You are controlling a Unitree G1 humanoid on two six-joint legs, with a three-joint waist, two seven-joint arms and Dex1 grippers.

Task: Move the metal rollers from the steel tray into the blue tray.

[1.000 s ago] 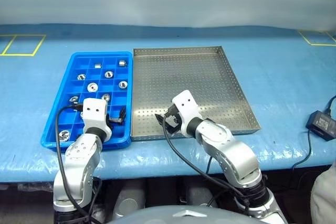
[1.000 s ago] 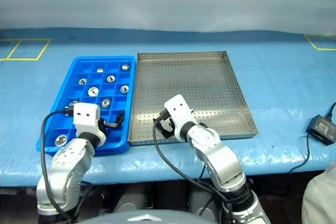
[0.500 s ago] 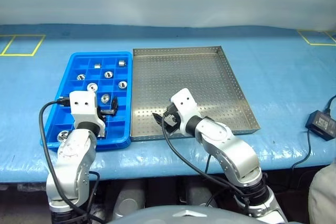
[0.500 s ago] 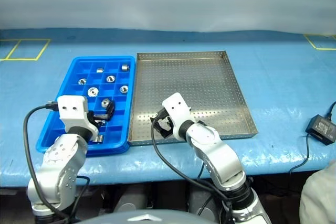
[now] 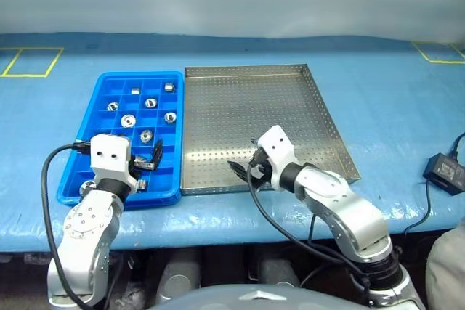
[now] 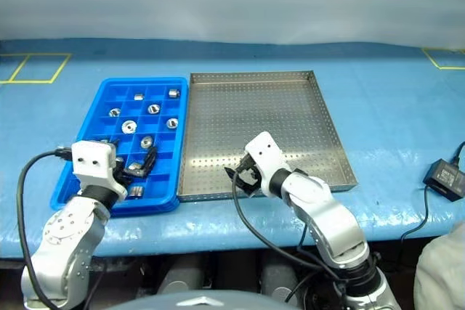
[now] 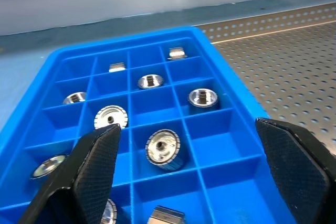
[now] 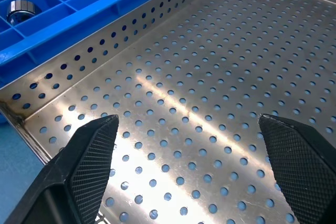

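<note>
Nearest to the robot, the left gripper (image 5: pixel 147 167) hangs over the near end of the blue tray (image 5: pixel 80 156), and its two black fingers (image 7: pixel 92 169) stand wide apart with nothing between them. The right gripper (image 5: pixel 243 172) is over the near left corner of the steel tray (image 5: pixel 330 136), just inside the front rim; its fingers (image 8: pixel 89 153) are also spread wide and hold nothing. In the right wrist view the perforated floor under this gripper is bare and shiny, and the side wall of the steel tray runs along the blue tray, the two trays standing side by side and touching or almost touching. The metal rollers (image 7: pixel 163 149) all lie in the compartments of the blue tray, one in each. In the left wrist view one roller sits in a compartment directly between the open fingers, and more are seen in the compartments behind it, up to the far rows of the tray. A few others lie at the near end, partly hidden by the gripper. Both trays rest on a blue table cover (image 5: pixel 385 99). On the right edge of the table lies a black power adapter (image 5: pixel 444 172) with its cable. At the far corners of the cover there are yellow tape marks (image 5: pixel 29 62).
</note>
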